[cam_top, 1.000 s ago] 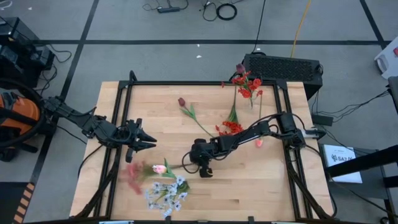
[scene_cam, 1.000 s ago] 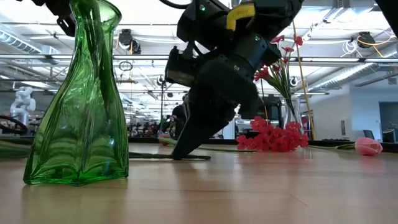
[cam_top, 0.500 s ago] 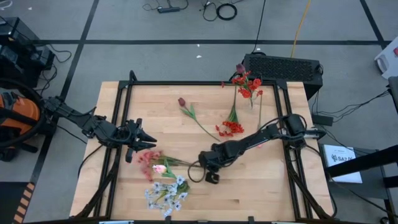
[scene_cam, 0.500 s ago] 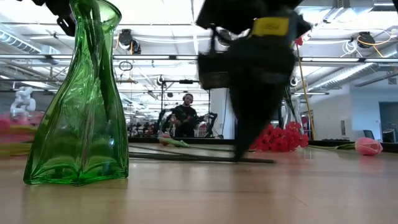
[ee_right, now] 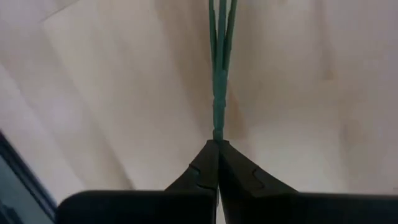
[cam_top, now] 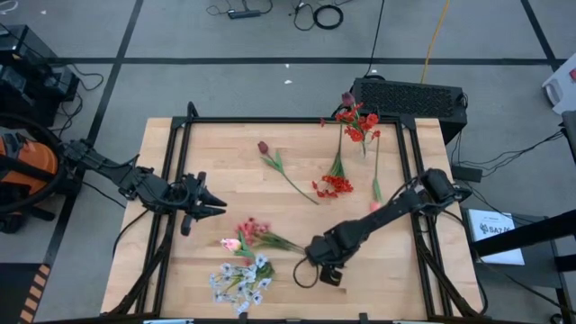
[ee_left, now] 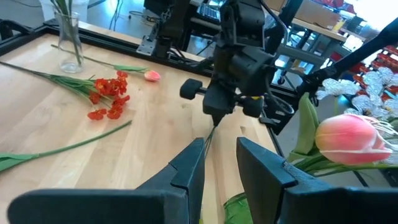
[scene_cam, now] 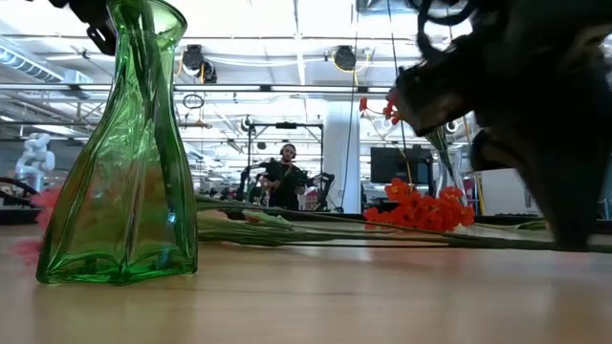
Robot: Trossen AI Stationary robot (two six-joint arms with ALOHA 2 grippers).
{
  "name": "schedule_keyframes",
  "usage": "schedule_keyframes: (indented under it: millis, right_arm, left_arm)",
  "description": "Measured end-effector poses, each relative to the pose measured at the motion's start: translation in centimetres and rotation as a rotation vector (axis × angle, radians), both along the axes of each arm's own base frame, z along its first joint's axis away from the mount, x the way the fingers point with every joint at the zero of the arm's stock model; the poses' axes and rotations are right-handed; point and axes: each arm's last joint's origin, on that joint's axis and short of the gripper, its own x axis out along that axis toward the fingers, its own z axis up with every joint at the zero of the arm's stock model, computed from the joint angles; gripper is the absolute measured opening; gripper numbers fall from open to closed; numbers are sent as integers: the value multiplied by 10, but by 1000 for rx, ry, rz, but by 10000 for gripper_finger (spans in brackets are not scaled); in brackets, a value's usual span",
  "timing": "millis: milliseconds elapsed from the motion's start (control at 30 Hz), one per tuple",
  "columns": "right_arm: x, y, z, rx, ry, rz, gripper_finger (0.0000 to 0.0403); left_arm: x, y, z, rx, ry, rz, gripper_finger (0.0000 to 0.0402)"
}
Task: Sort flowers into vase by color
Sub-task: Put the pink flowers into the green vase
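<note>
**Stem pinched at the near edge of the table**

Beyond the table, a big workshop hall stretches back under ceiling lights, with a person seated far off among racks and gear. Grey floor with dark tape lines surrounds the wooden table (cam_top: 225,135), which sits inside a black frame. Behind its far edge stands a black box with a perforated top (cam_top: 409,97). At the right edge of the floor lies a white box (cam_top: 493,227) with dark printing, too small for me to read.

A green glass vase (scene_cam: 120,153) looms in the low view, upright on the wood near the table's front edge; the high view does not let me pick it out. A small clear vase (ee_left: 68,40) stands at the far right of the table with red flowers (cam_top: 357,121) in it.

My right gripper (cam_top: 328,270) is down low at the front centre of the table, fingers clenched on the end of a thin green stem (ee_right: 217,93). That stem runs leftward across the wood to a pink spray (cam_top: 250,231) lying flat. Just beside it a pink tulip bud (cam_top: 231,244) and a whitish sprig bunch (cam_top: 241,279) stand in the green vase, nearer the front edge. A red cluster (cam_top: 335,185) lies mid-table, a maroon tulip (cam_top: 264,148) farther back, and one pink bud (cam_top: 373,206) to the right.

My left gripper (cam_top: 209,205) waits above the table's left side, its fingers apart and holding nothing.
</note>
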Motion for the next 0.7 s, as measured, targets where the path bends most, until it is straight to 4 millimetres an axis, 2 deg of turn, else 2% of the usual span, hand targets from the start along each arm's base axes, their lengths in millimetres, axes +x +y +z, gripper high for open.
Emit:
schedule_keyframes:
  millis: [233,567,700]
  right_arm:
    - [-8,19,3,33,12,-32,12]
    - [-9,20,6,30,6,-51,108]
    - [7,11,10,-18,-157,-60,144]
  left_arm:
    - [0,-1,0,-8,3,-35,100]
    - [0,-1,0,-9,4,-40,100]
    - [0,-1,0,-9,4,-40,100]
